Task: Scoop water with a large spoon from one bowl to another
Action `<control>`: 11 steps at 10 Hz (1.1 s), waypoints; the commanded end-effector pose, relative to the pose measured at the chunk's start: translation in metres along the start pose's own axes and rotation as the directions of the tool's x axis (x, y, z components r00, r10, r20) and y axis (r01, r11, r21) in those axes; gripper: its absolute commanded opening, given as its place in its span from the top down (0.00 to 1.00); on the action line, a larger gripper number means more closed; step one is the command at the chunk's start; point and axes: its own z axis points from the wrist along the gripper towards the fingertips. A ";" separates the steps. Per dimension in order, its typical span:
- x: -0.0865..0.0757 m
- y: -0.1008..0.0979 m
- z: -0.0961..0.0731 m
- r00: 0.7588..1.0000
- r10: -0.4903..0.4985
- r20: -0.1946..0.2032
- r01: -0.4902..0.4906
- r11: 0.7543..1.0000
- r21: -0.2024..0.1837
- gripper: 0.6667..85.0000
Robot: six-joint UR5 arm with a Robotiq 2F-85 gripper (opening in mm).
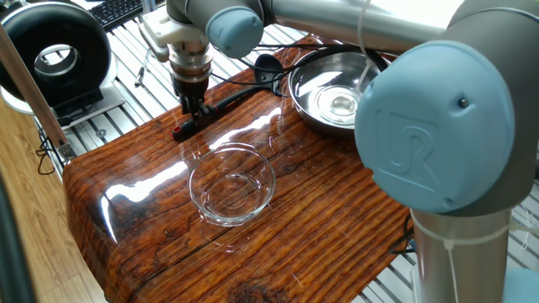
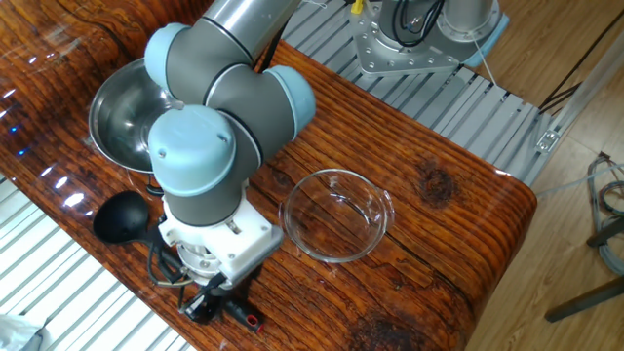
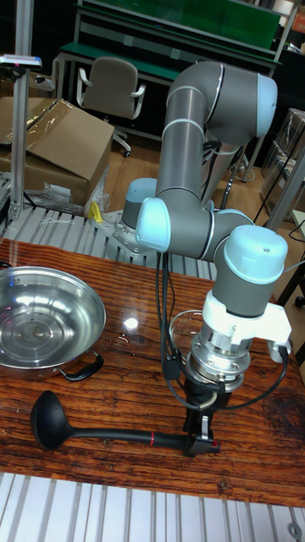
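At 9 o'clock of the steel bowl (image 1: 337,99), gripper (image 3: 202,434) straddles the ladle (image 3: 102,432) handle end; jaw closure cannot be told. Scooping not yet begun.

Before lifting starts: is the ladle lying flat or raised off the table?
Lying flat: the ladle rests along the wooden table, cup beside the steel bowl, gripper at its handle end.

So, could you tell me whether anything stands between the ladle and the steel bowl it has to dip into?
Nothing visible does. The ladle lies flat on the table, the pincer down at its red-tipped end. Its cup sits just beside the steel bowl, near one handle, with only bare wood between them. The glass bowl stands off to the side.
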 end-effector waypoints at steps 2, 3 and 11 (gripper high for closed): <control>-0.007 0.005 0.010 1.000 0.020 0.007 -0.020 1.000 -0.007 0.44; -0.008 0.005 0.014 1.000 0.020 0.009 -0.020 1.000 -0.003 0.44; 0.000 -0.008 -0.012 0.993 0.117 0.009 -0.117 0.993 0.031 1.00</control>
